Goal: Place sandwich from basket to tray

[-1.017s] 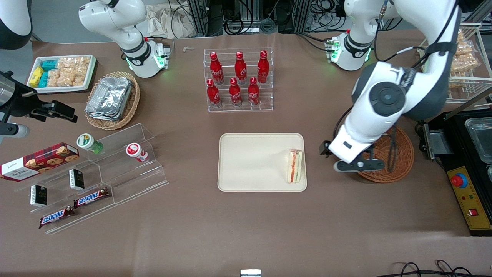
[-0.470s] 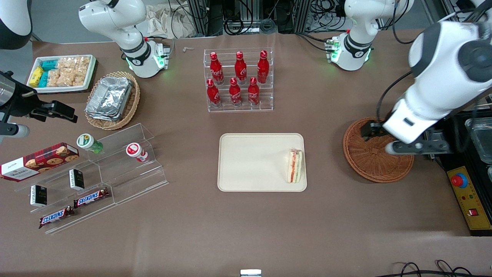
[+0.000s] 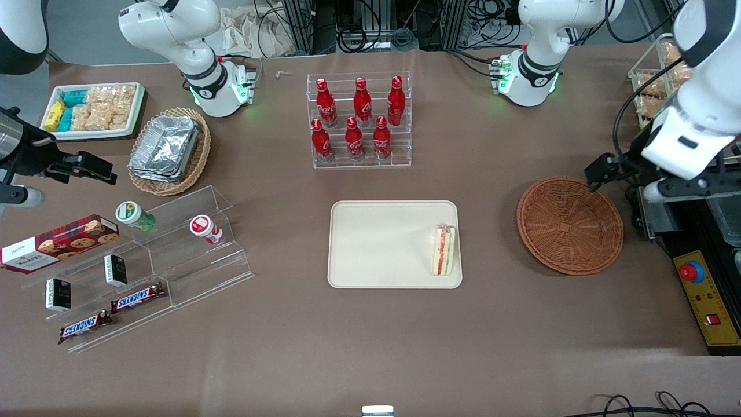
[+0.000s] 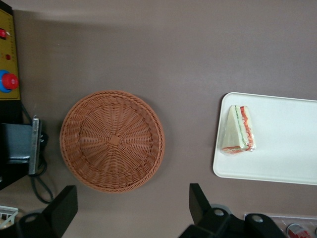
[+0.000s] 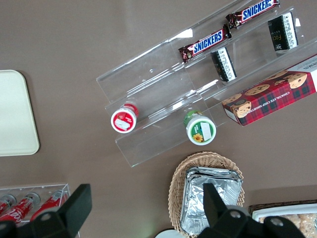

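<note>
On the tray (image 3: 376, 243), at its edge nearest the basket (image 3: 570, 225), lies the sandwich (image 3: 444, 250); the gripper (image 4: 131, 210) hangs above the basket, fingers (image 4: 199, 202) spread wide, holding nothing.

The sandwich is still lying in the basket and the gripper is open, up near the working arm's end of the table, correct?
Not quite. The sandwich lies on the tray, at its edge nearest the basket, which holds nothing; the front and left wrist views both show it. The rest holds: the gripper is open, above the table beside the basket, toward the working arm's end.
</note>
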Robot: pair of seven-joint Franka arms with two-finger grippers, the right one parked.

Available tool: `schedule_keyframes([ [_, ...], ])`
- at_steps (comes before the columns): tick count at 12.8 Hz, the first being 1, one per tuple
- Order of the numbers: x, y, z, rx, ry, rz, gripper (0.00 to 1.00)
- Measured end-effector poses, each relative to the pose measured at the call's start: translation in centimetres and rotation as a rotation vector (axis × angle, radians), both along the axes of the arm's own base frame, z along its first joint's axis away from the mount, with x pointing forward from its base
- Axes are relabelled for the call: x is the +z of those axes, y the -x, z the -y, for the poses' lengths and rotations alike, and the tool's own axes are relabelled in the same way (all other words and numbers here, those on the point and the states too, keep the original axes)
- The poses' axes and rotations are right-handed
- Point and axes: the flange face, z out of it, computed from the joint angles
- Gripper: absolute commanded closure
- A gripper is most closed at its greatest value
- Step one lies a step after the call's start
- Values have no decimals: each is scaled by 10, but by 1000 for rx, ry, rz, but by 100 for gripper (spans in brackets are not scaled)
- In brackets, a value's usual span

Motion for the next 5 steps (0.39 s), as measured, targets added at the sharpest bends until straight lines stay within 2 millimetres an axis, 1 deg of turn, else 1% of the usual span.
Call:
schedule_keyframes([
  [2,8,3,2,-9,1,12,0],
  [5,19,2,1,-9,5,35,0],
])
